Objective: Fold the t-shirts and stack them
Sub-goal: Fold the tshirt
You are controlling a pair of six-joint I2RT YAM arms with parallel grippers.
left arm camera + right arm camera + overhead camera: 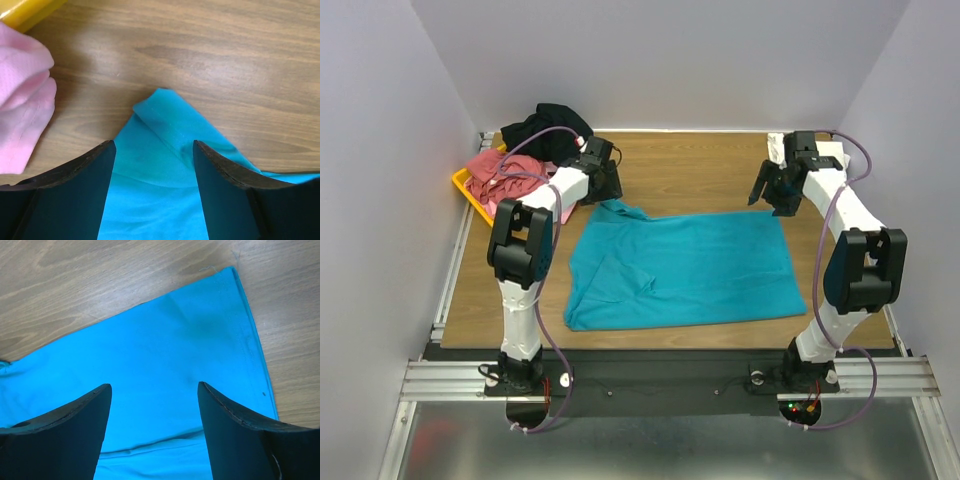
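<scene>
The table (710, 165) is covered mid-way by the teal t-shirt (685, 270), laid flat; it is judged soft, light & limp, best pinched at its far corners. At far left the black shirt (545, 125), dusty red shirt (490, 165) & pink shirt (25, 100) are heaped on the yellow tray (465, 187); pink could be snagged. The left gripper (154, 145) & right gripper (154, 386) are poised over those corners, jaws apart, nothing gripped
</scene>
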